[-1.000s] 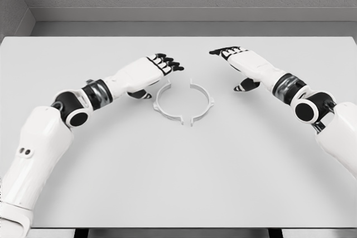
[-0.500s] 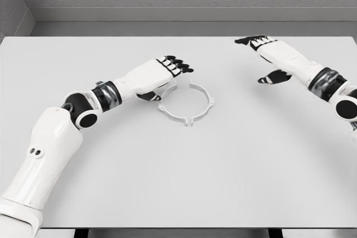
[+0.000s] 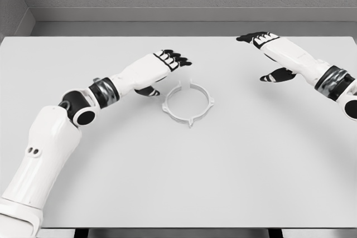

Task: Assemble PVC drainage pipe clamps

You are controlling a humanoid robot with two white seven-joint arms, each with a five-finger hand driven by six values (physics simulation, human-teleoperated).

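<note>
Head view shows a white table [image 3: 178,182] with the pipe clamp [image 3: 188,103] lying near its middle, two white half rings put together into one circle; a small gap seems open at the top, but white on white makes it hard to read. Left hand [image 3: 159,65] hovers just beside the clamp's upper left, fingers stretched and relaxed, holding nothing; whether the thumb touches the ring I cannot tell. Right hand [image 3: 268,48] is well apart at the far right, fingers spread, empty, its arm cut off by the picture edge.
</note>
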